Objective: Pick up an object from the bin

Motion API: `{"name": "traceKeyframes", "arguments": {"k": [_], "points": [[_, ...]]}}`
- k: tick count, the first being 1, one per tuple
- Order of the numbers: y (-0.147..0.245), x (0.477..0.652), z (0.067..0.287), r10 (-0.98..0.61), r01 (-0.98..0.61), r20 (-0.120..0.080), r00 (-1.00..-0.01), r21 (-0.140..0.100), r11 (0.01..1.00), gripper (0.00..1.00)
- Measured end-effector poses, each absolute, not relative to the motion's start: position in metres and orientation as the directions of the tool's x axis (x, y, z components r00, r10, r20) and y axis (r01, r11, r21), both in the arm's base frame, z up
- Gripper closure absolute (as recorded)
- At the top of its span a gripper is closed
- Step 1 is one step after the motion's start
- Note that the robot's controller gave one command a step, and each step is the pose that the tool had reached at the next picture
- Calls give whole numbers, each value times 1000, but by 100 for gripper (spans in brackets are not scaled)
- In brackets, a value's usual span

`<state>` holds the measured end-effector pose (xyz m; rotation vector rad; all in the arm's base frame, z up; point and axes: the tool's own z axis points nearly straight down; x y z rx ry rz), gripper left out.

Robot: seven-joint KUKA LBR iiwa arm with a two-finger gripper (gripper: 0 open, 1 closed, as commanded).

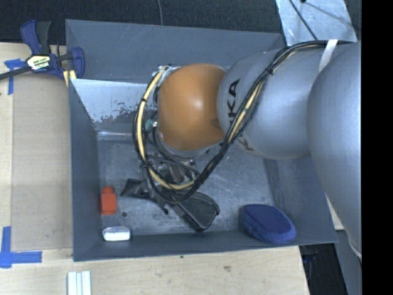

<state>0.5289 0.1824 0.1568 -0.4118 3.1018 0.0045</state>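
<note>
My gripper (170, 169) reaches down into the middle of the bin, largely hidden under the arm's wrist and cables. One of its fingers shows as a flat black piece (198, 211) with a rounded end, and the other, black and pointed, sticks out to its left. An orange block (108, 200) stands a little left of the gripper on the bin floor. A small white oblong piece (116, 233) rests near the front left corner.
A dark blue oval pouch (267, 224) lies at the front right of the bin. The arm covers the right and back of the bin. The bin's sloped walls close in on all sides.
</note>
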Motion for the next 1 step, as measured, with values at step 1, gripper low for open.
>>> {"name": "traceKeyframes", "arguments": {"k": [1], "points": [[168, 527, 213, -247, -247, -10, -969, 0, 969, 100]]}}
